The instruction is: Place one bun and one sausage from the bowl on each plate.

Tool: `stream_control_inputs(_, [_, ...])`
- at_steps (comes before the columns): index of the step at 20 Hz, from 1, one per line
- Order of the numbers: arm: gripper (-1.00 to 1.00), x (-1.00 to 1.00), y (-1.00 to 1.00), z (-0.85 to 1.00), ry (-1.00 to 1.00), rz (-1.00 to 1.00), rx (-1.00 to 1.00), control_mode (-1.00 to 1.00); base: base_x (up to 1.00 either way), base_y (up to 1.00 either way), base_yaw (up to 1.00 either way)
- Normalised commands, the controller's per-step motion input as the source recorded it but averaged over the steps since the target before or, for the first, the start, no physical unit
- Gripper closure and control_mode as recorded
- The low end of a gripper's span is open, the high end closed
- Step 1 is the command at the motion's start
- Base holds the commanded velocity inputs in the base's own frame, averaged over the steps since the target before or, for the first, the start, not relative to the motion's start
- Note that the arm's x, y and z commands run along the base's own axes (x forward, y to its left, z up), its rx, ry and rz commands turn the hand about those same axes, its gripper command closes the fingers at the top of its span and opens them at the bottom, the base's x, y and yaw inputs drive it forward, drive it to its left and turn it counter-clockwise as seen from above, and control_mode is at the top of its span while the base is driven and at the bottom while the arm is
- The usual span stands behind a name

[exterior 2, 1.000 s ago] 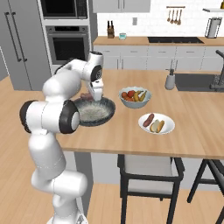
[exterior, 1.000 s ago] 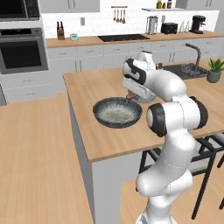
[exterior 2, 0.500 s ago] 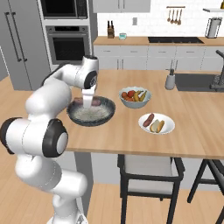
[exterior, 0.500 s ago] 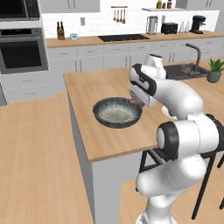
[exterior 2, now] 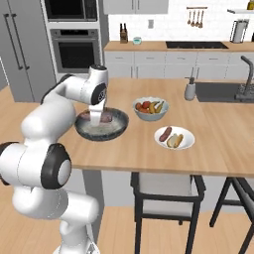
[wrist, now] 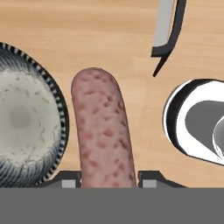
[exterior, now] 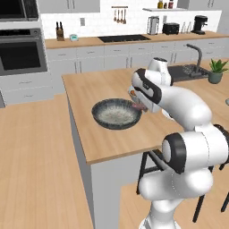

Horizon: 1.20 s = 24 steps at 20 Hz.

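Jaws clamped on sausage point(wrist: 104, 131) at frame bottom — light, firm, slick skin; grip mid-length, near bowl point(wrist: 26, 127).

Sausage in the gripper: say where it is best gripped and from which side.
Grip the sausage across its narrow width, near mid-length, one finger on each long rounded side, coming square to its length. The gripper is shut on it that way, though most of its length runs ahead of the fingertips, so the hold seems nearer one end.
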Motion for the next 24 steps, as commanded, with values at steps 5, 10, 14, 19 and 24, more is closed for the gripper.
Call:
stream_control_inputs(5, [1.0, 0.0, 0.0, 0.0, 0.0, 0.0, 0.0, 1.0, -0.07, -0.85, 0.0])
stream_control_inputs(10, [1.0, 0.0, 0.0, 0.0, 0.0, 0.0, 0.0, 1.0, -0.01, -1.0, 0.0])
stream_control_inputs(14, [1.0, 0.0, 0.0, 0.0, 0.0, 0.0, 0.0, 1.0, 0.0, -1.0, -0.01])
stream_control_inputs(19, [1.0, 0.0, 0.0, 0.0, 0.0, 0.0, 0.0, 1.0, 0.0, -1.0, -0.01])
stream_control_inputs(24, [1.0, 0.0, 0.0, 0.0, 0.0, 0.0, 0.0, 1.0, 0.0, -1.0, 0.0])
